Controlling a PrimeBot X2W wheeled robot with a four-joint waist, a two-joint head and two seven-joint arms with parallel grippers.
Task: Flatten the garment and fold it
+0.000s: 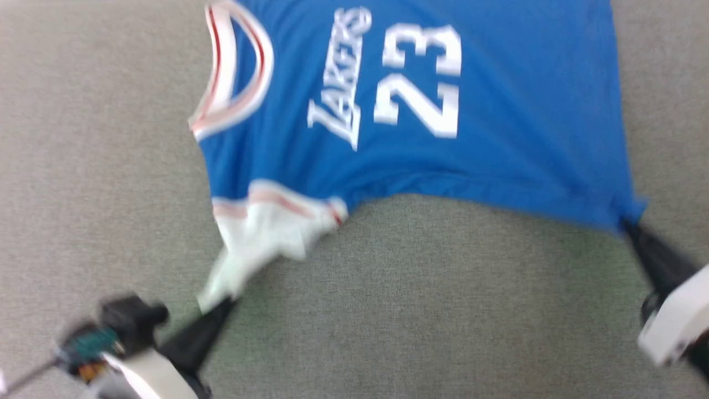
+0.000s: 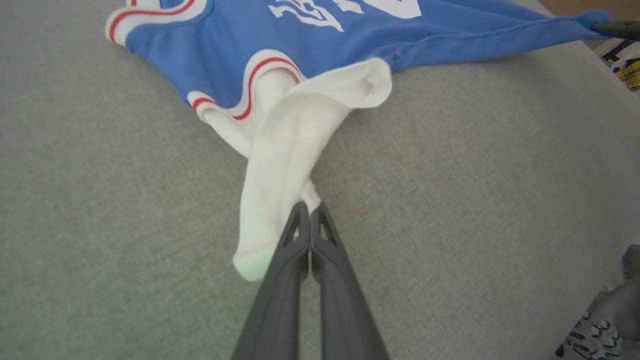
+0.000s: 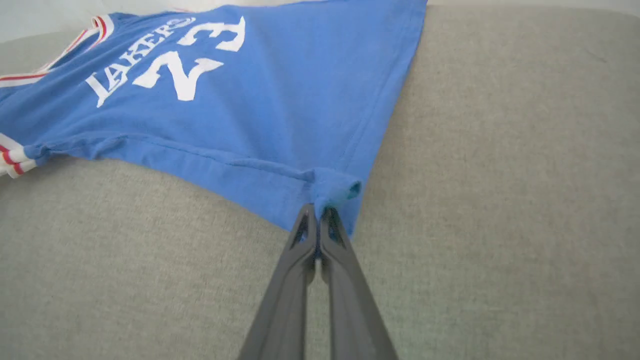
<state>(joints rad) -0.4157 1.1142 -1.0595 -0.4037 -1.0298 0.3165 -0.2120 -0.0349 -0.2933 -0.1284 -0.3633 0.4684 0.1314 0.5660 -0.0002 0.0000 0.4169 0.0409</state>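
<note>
The garment (image 1: 498, 160), a royal-blue jersey with white lettering and the number 23, lies front up on a grey cloth surface, stretched toward me at two points. Its white collar with a red stripe (image 1: 238, 66) is at the upper left. My left gripper (image 1: 224, 303) is shut on the white sleeve end (image 2: 285, 165), which is pulled into a long twisted strip. My right gripper (image 1: 628, 224) is shut on the blue bottom corner (image 3: 332, 192) of the garment. In each wrist view, the left gripper (image 2: 310, 207) and the right gripper (image 3: 317, 210) show their fingers pressed together on fabric.
The grey cloth surface (image 1: 415, 310) spreads on all sides of the garment. In the left wrist view, its far right edge (image 2: 607, 75) drops off to some clutter beyond. A patterned object (image 2: 595, 335) sits at the lower right corner there.
</note>
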